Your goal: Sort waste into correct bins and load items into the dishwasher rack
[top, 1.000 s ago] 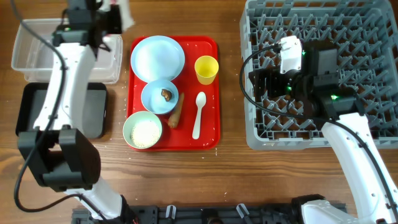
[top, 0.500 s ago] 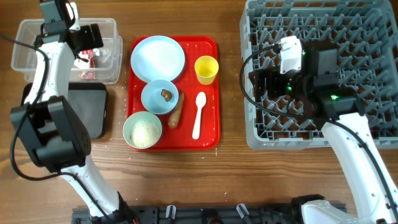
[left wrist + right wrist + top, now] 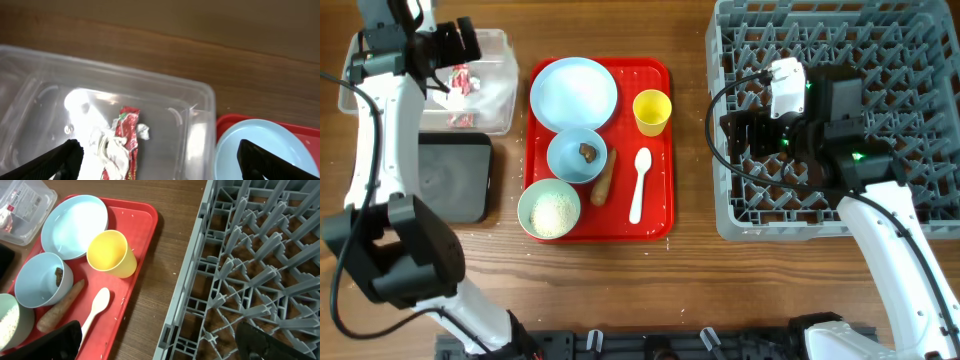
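Observation:
My left gripper hangs open and empty over the clear tub. In the tub lie the red-and-white wrapper and the crumpled tissue, below and between the fingertips. My right gripper is open with nothing in it, above the left edge of the grey dishwasher rack. On the red tray sit the blue plate, yellow cup, white spoon, a small blue bowl holding a brown lump, a green bowl of rice and the carrot stick.
The black tray lies just in front of the clear tub, partly under my left arm. Loose rice grains dot the red tray. A strip of bare wood separates the red tray from the rack.
My left gripper has opened and swung left over the clear tub. The wrapper and tissue it carried now lie in the tub. The right arm has not moved.

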`<act>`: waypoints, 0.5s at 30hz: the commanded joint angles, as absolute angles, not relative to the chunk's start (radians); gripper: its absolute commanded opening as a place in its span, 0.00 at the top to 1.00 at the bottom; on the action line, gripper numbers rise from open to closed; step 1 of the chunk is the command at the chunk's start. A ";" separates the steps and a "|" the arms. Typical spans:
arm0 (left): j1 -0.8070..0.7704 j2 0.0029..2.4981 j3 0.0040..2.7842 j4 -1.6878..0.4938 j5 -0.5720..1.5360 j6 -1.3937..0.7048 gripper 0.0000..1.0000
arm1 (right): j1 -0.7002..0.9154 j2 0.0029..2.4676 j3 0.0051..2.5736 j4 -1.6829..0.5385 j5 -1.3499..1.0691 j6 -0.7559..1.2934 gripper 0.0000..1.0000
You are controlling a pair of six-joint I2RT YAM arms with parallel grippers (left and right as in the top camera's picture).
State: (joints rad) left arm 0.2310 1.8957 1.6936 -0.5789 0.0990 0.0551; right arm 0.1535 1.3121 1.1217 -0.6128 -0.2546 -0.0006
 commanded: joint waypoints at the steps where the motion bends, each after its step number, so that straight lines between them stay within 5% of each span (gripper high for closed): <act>1: 0.274 1.948 1.694 -0.572 0.077 -0.155 0.00 | 0.154 1.330 1.143 -0.608 -0.271 0.007 0.00; 9: 0.307 1.965 1.695 -0.561 0.182 -0.291 0.00 | 0.154 1.330 1.143 -0.614 -0.271 0.007 0.00; 15: 0.245 1.963 1.695 -0.579 0.303 -0.086 0.00 | 0.154 1.330 1.143 -0.614 -0.271 0.007 0.00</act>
